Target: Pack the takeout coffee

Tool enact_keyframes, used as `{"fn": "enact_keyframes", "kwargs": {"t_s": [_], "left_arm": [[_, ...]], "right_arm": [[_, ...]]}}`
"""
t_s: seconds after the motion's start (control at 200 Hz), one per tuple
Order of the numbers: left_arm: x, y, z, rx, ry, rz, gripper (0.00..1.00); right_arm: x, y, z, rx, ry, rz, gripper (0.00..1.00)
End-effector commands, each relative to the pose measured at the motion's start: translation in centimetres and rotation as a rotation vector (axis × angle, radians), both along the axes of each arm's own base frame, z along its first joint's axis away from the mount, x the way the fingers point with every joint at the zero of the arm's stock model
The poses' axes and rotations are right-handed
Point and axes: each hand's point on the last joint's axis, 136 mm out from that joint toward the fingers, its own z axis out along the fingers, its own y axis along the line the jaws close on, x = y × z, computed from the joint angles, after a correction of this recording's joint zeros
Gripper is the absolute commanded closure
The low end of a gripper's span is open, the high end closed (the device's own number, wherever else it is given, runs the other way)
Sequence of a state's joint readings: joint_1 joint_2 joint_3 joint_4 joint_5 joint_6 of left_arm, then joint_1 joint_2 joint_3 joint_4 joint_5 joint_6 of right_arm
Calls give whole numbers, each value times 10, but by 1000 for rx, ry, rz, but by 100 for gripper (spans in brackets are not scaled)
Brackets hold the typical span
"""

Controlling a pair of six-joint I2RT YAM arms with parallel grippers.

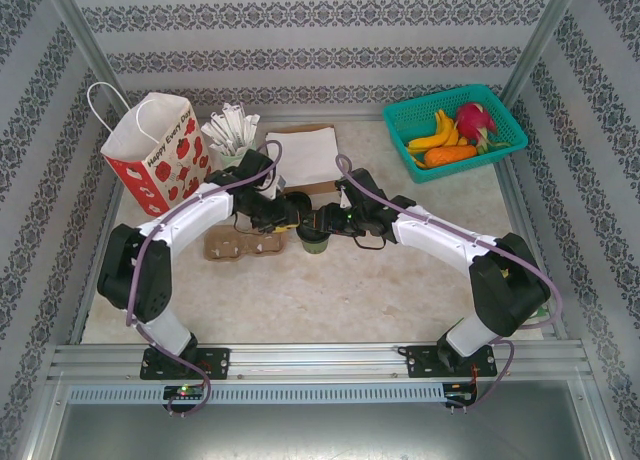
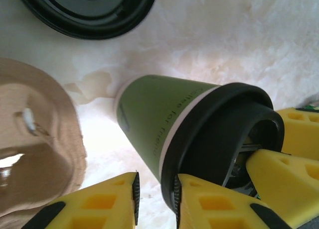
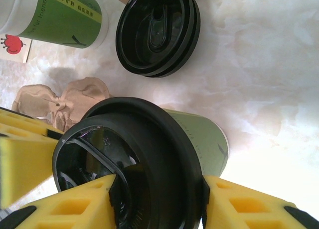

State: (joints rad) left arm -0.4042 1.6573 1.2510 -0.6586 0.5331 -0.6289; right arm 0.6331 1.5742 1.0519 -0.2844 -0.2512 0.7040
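Green paper under black plastic: where is the takeout coffee (image 1: pixel 315 238), and what has hold of it? (Reader)

It stands on the table (image 1: pixel 330 300) at the centre of the top view, where the two arms meet. The right gripper (image 3: pixel 159 199) is partly open across the lid (image 3: pixel 164 139), its yellow fingers (image 3: pixel 239 206) on opposite rim edges, probably to steady or lift the cup. The left gripper (image 2: pixel 154 194) is narrowly parted at the lid's rim and clamps nothing. (Legend)

Is there room to move? (Reader)

Little on the left. The cardboard carrier (image 1: pixel 243 245) lies just left of the cup, and the spare lids (image 3: pixel 157 32) lie just beyond it. Bare table lies to the right and below. The flowered paper bag (image 1: pixel 150 155) stands at the upper left, well apart, and the green basket (image 1: pixel 455 130) sits at the upper right. (Legend)
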Motion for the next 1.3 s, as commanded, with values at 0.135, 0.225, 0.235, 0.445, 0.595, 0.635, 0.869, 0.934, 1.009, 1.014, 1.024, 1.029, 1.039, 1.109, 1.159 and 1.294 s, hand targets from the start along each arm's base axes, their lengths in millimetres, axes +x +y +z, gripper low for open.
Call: {"fn": "enact_keyframes", "kwargs": {"t_s": [0.135,0.225,0.235,0.445,0.595,0.635,0.869,0.934,1.009,1.014,1.024,1.029,1.039,1.109,1.159,1.294], "left_arm": [[4,36,8,179,-57,102,46],[5,34,3,181,-39,104,32],[5,34,2,183,-36,105,31],[5,40,-10,255,0,117,23],[2,42,-19,298,34,110,21],[1,41,-20,299,37,106,21],[-2,42,-24,320,43,108,1],[-2,44,-24,328,42,113,0],[-1,46,-24,342,39,114,0],[-2,46,-24,342,39,114,0],[-2,47,-24,344,39,113,0],[-2,47,-24,344,39,113,0],[-2,47,-24,344,38,113,0],[-2,46,-25,342,42,112,0],[-2,46,-25,339,45,111,0],[-4,48,-27,350,52,119,0]], "right_arm": [[-11,-5,-13,-74,57,24,51],[-9,-3,-9,-70,42,26,48],[-8,-3,-8,-68,40,26,48],[-3,0,2,-54,13,32,39],[1,1,11,-43,-35,23,27],[2,1,14,-36,-45,24,25],[-1,9,19,0,-77,63,2],[-2,11,19,-4,-84,70,2],[-4,14,19,-2,-90,81,2],[-4,14,19,-3,-90,82,2],[-4,14,18,-3,-90,83,2],[-4,14,18,-4,-90,83,2],[-4,14,18,-6,-90,82,2],[-5,13,12,-29,-82,81,2],[-5,12,7,-44,-70,80,2],[-8,15,-2,-70,-50,95,2]]}}
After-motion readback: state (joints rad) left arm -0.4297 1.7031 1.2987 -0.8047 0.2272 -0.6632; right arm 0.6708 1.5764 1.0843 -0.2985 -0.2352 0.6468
